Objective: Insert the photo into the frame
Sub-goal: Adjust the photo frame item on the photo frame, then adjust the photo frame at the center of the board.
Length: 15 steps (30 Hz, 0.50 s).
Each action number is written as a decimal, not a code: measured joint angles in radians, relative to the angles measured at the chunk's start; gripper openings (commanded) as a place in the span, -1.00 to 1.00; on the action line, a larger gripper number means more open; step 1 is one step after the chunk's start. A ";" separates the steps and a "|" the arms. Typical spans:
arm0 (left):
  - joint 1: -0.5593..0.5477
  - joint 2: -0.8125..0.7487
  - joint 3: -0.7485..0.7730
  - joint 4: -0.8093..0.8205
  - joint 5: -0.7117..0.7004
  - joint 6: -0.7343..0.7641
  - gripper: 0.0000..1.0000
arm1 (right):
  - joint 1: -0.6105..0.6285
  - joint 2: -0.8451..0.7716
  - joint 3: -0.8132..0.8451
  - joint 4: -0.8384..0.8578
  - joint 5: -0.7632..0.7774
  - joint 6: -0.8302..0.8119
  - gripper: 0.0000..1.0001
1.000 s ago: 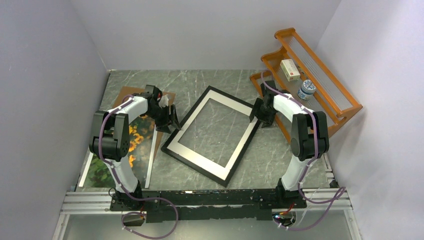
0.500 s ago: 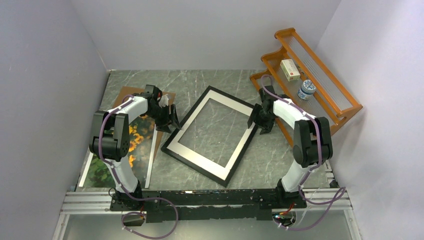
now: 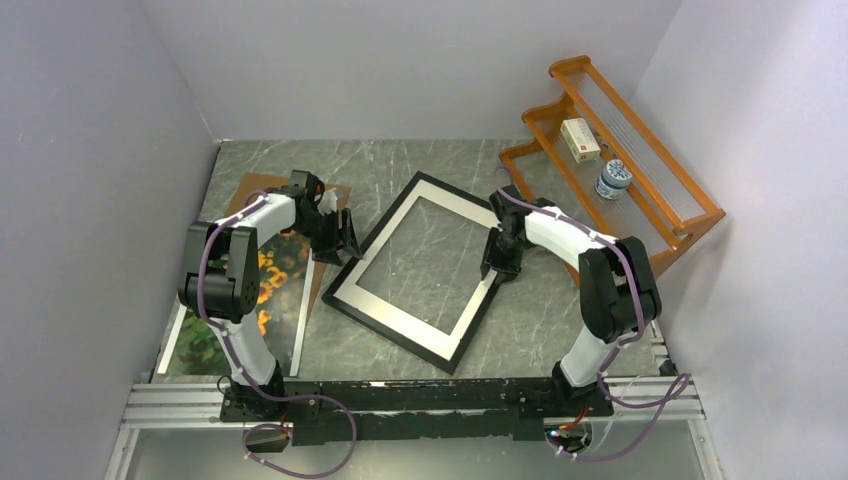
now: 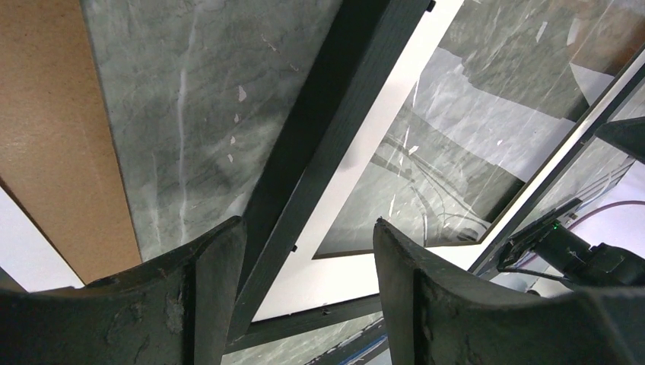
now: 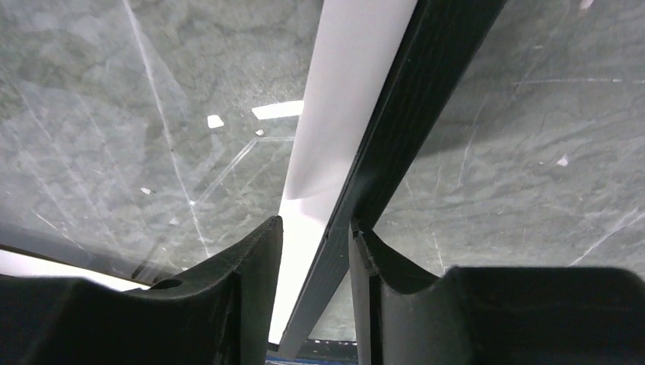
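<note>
Frame [image 3: 425,265], thin matte-black rectangle, L tool [image 4: 308,232] wide, R tool [image 5: 314,228] part open astride its edge

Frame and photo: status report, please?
Left gripper open astride frame left edge. Right gripper part open astride right edge. Photo lies beside frame, not inserted. Nothing blocking.

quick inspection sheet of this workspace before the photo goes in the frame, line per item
surface: grey-green marbled table
job's things: frame flat at centre, no print in it; photo flat at left, under the left arm
clutter: brown board partly under the photo; orange rack far right holding a box and jar
grippers: left gripper open astride the frame's left edge; right gripper astride its right edge, jaws part open, not gripping
cables: purple cables along both arms, looping at the bases
surroundings: plain pale walls
</note>
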 measured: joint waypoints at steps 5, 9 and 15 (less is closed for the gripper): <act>0.000 -0.002 -0.013 0.006 0.000 0.000 0.33 | 0.007 -0.003 -0.008 -0.031 0.001 0.002 -0.16; 0.000 -0.013 -0.024 0.009 0.000 0.000 0.33 | 0.018 -0.011 -0.025 -0.046 0.002 0.002 -0.16; 0.000 -0.019 -0.030 0.011 0.000 -0.001 0.33 | 0.035 -0.011 -0.040 -0.054 0.009 0.003 -0.14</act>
